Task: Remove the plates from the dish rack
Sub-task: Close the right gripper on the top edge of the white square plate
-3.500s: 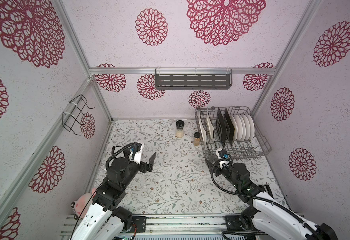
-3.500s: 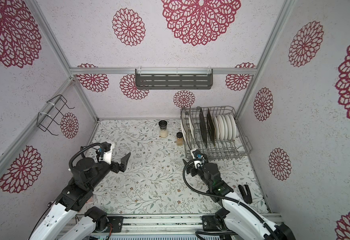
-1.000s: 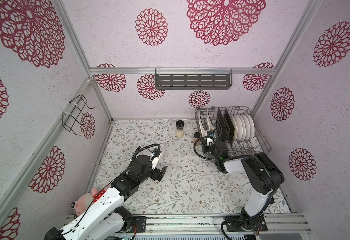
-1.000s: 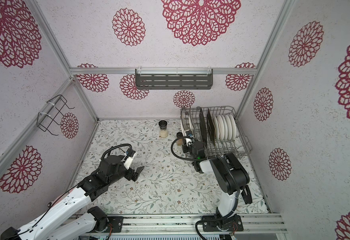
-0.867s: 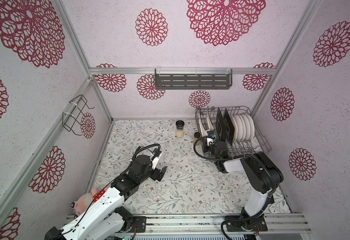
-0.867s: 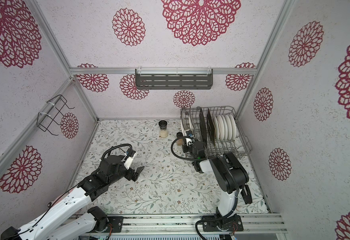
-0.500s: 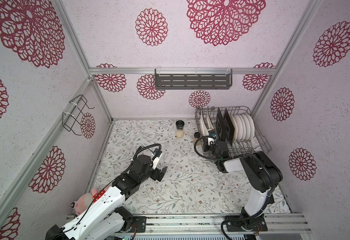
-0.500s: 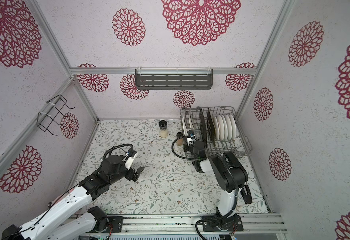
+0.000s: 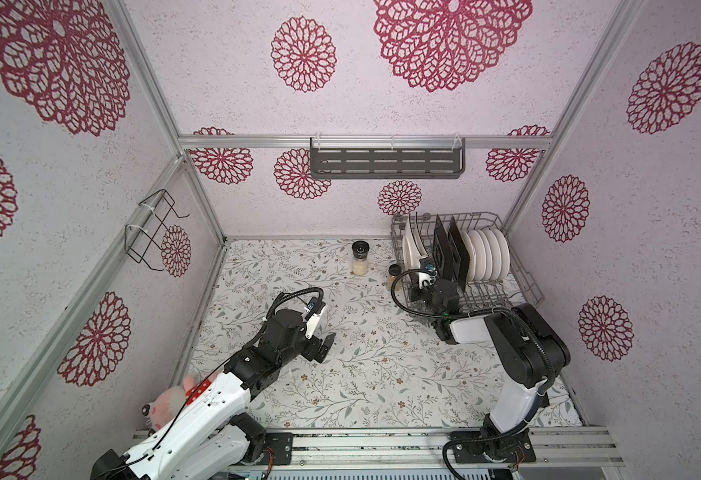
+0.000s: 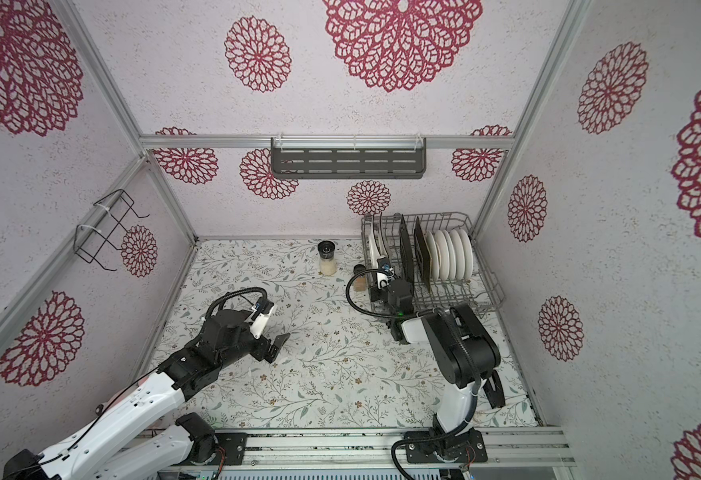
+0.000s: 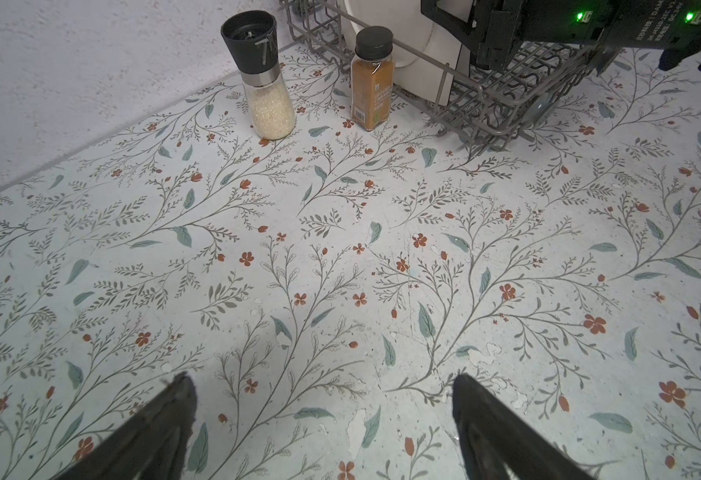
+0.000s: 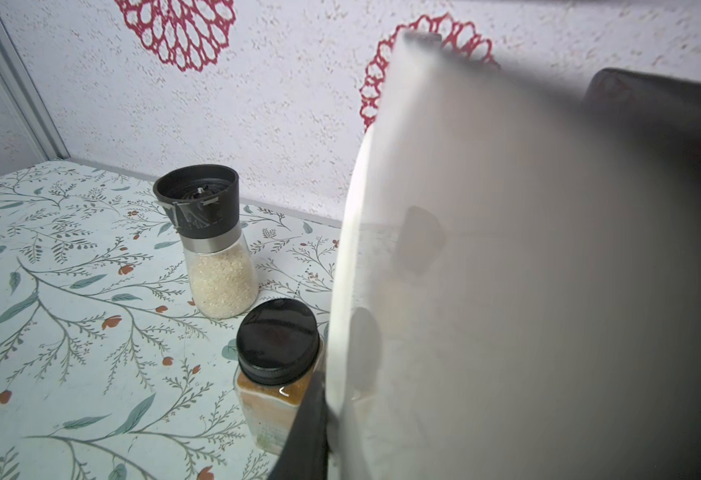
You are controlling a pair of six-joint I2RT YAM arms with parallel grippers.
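Note:
The grey wire dish rack (image 9: 523, 274) (image 10: 490, 277) stands at the back right and holds the plates upright. Cream plates (image 9: 410, 249) (image 10: 375, 243) fill its left end, then black square plates (image 9: 440, 249) (image 10: 406, 253), then round white plates (image 9: 488, 257) (image 10: 452, 253). My right gripper (image 9: 423, 276) (image 10: 382, 282) (image 12: 332, 415) is at the left end, shut on the rim of a cream plate (image 12: 506, 291). One finger (image 12: 311, 419) lies on the plate's outer face; the other is hidden behind it. My left gripper (image 9: 324, 345) (image 10: 278, 343) (image 11: 321, 380) hangs open and empty over the table's middle.
A clear grinder jar (image 9: 359, 259) (image 11: 263, 83) and an orange spice jar (image 9: 393, 276) (image 12: 276, 365) stand just left of the rack. A slotted shelf (image 9: 386, 164) hangs on the back wall and a wire holder (image 9: 153, 232) on the left wall. A pink plush (image 9: 166, 405) lies by the left arm's base.
Since the oldest frames the left arm has come lower and the right one has reached forward to the rack's left end. In the last second the right jaws have closed onto the cream plate; the left arm barely moved.

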